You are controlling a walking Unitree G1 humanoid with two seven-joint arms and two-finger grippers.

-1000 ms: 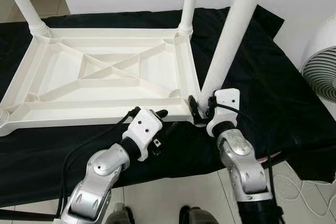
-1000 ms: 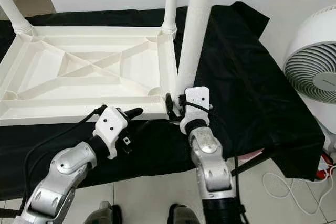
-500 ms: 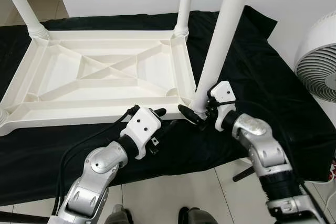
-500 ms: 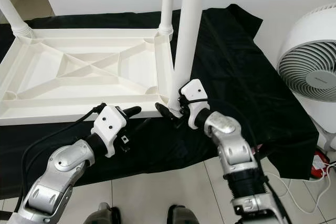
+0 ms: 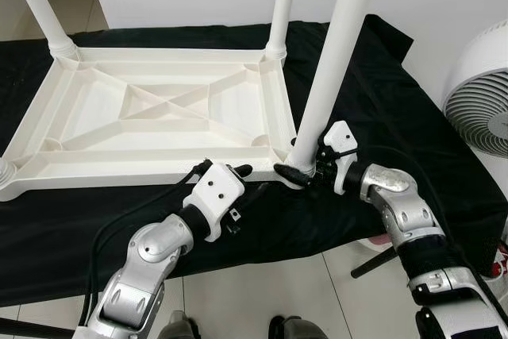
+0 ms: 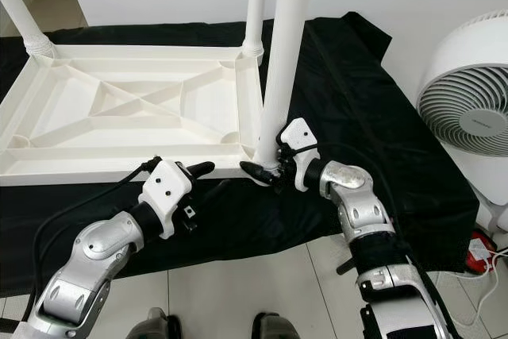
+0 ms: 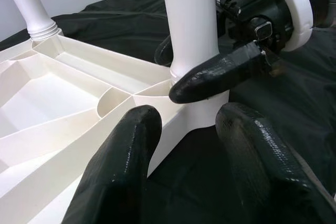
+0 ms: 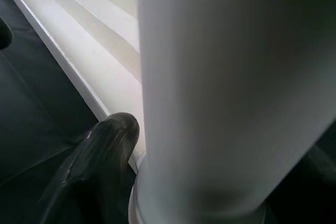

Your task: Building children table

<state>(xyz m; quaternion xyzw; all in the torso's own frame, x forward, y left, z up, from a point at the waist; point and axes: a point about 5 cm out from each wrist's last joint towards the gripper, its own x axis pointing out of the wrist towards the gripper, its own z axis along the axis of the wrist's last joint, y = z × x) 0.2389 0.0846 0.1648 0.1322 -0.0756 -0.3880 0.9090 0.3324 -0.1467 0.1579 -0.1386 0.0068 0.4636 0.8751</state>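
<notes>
The tall white plastic table legs (image 5: 341, 45) run off the frame at twelve o'clock, the round white fan (image 6: 468, 117) is cropped at three o'clock.

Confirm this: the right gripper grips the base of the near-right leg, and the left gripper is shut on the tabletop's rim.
Wrong about the left gripper. The left wrist view shows it open, just short of the tabletop corner. The right gripper does grip the leg at its base.

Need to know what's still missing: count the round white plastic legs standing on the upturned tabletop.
4: far-left corner leg, far-right corner leg, near-left corner leg, and near-right corner leg, held at its base by the right gripper. The near-left corner is partly cut off.
</notes>
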